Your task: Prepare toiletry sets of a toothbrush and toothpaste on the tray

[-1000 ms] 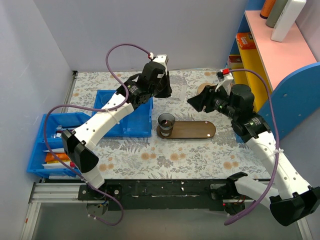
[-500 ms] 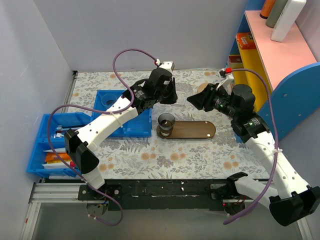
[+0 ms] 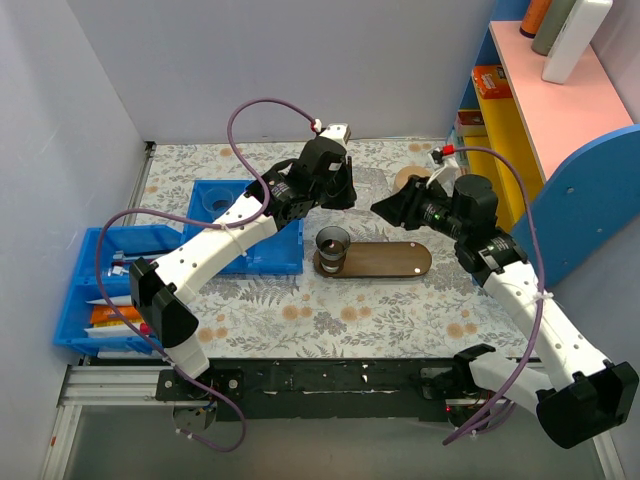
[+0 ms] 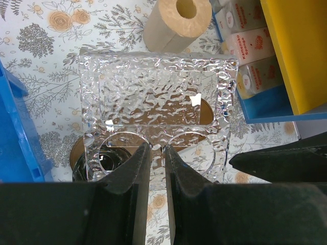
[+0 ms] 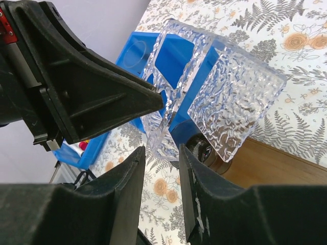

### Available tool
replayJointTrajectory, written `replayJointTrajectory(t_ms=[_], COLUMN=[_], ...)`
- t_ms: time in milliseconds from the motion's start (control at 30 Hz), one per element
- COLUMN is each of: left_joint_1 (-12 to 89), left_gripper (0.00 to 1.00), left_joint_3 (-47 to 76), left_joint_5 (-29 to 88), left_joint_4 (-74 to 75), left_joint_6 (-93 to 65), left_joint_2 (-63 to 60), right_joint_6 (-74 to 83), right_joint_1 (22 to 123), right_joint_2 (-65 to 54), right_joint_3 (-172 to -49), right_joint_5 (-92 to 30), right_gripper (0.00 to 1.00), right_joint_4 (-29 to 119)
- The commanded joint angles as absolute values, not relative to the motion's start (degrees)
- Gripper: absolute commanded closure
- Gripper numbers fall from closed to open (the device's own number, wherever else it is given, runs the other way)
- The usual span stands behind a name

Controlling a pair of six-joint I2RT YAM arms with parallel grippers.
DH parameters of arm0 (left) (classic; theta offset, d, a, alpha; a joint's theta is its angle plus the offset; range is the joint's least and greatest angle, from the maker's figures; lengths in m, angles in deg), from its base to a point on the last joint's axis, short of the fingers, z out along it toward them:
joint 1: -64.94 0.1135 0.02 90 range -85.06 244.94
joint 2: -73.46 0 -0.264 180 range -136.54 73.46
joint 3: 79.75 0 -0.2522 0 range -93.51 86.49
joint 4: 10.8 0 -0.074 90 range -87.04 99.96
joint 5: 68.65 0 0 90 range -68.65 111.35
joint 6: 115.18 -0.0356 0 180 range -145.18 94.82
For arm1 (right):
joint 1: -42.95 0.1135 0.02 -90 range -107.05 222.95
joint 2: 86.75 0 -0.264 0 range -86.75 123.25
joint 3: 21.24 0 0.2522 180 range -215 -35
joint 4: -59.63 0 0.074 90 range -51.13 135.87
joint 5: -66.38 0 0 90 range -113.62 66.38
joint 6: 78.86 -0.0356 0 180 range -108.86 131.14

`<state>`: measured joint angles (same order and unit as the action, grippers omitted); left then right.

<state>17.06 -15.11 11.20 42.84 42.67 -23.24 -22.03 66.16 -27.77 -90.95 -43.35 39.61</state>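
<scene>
- The left gripper (image 3: 333,188) now sits further right and lower in the top view than a second ago, off the blue bin (image 3: 250,268) and just above the left end of the tray (image 3: 400,262)
- It carries a clear rippled holder (image 4: 158,102); in the left wrist view its fingers are almost closed, with only a thin slit between them, pinching the holder's near wall
- The right gripper (image 3: 386,208) has edged left in the last half second, so the two grippers now meet at the holder in the middle of the top view
- In the right wrist view the right fingers stand a narrow gap apart and the holder's lower edge (image 5: 162,138) dips towards that gap (whether they pinch it or only bracket it, I cannot tell)
- Through the holder, at the lower left of the left wrist view, a dark cup (image 4: 91,168) shows; it stands on the tray's left end, and the rest of the tray is bare
- A cardboard roll (image 4: 176,20) lies beyond the holder, at the top of that view
- My reading is that the holder is being brought to the tray, perhaps for a handover or a two-handed placing, so this is set-up work
- The toothpaste is not on the tray; I cannot pick it out in any view, and no set looks assembled yet
</scene>
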Motion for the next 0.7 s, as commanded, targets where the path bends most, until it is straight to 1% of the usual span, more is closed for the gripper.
replayJointTrajectory(t_ms=[0,200,500,600,633,667], left_joint_1=[16.5,16.2,15.9,15.8,15.8,15.7], left_gripper=[1.00,1.00,1.00,1.00,1.00,1.00], left_joint_3=[-15.6,-15.6,-14.8,-14.3,-14.2,-14.1], left_joint_5=[10.4,10.5,10.4,10.6,10.9,11.0], left_joint_4=[40.9,40.9,40.6,40.0,39.9,39.9], left_joint_6=[42.1,42.0,42.0,42.0,42.0,42.0], left_joint_2=[-21.0,-21.2,-21.1,-20.9,-20.9,-20.9], right_joint_6=[-23.5,-24.5,-25.0,-25.8,-26.0,-26.2], right_joint_1=[65.8,65.8,65.8,65.7,65.7,65.8], right_joint_2=[-27.5,-25.3,-22.9,-22.8,-22.8,-22.8], right_joint_3=[-90.6,-90.2,-91.3,-90.2,-89.9,-89.7], right_joint_5=[-45.4,-46.9,-47.8,-48.0,-47.9,-47.9], right_gripper=[0.60,0.61,0.68,0.75,0.81,0.83], right_joint_4=[45.0,47.7,48.9,49.3,49.9,50.2])
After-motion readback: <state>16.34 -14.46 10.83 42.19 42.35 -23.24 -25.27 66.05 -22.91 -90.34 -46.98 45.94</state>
